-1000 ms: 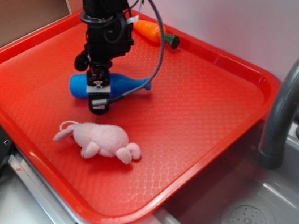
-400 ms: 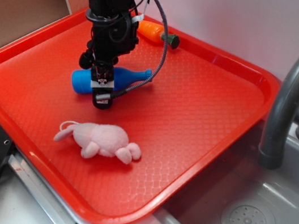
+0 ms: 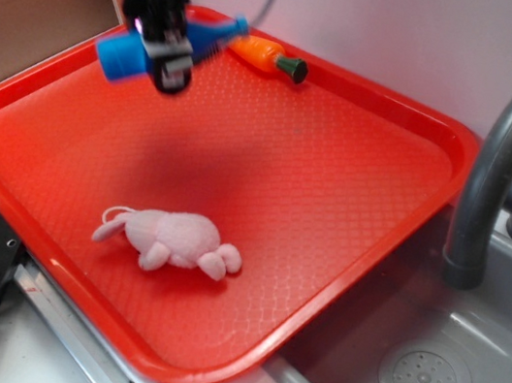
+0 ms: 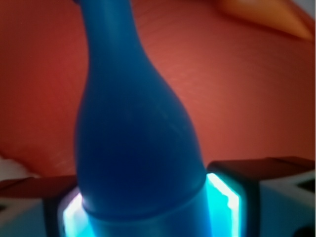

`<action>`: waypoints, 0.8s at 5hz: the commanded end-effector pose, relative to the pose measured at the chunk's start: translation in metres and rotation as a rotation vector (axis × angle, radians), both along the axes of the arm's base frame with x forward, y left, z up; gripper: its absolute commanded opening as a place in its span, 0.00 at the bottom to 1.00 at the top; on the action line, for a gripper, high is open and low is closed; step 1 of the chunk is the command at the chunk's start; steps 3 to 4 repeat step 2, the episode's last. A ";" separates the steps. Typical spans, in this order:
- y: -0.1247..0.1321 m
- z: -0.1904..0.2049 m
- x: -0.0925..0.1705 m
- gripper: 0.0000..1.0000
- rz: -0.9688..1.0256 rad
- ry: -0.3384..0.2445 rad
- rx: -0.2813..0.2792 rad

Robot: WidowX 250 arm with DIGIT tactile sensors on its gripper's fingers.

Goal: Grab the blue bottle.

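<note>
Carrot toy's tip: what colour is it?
Dark green, on the orange carrot; clearest in the exterior view.

A pale wall (image 3: 411,31) rises behind the grey sink (image 3: 431,378). A brown cardboard panel (image 3: 22,5) stands far left of it; a curved grey faucet (image 3: 505,145) arches over its basin.

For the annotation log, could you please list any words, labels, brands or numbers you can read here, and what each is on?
None: no readable text shows in either view.
The blue bottle held in the gripper is plain, with no label.
The orange toy carrot, pink plush bunny, red tray and grey faucet carry no print or markings.
</note>
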State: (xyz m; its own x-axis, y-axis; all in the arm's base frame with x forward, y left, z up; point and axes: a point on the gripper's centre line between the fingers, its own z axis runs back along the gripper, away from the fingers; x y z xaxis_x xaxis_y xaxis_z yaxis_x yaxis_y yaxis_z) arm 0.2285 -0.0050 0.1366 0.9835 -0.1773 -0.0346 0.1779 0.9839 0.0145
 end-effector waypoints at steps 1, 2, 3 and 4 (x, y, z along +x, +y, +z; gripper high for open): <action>0.014 0.085 -0.041 0.00 0.194 -0.167 -0.039; 0.024 0.081 -0.043 0.00 0.169 -0.176 -0.113; 0.024 0.081 -0.043 0.00 0.169 -0.176 -0.113; 0.024 0.081 -0.043 0.00 0.169 -0.176 -0.113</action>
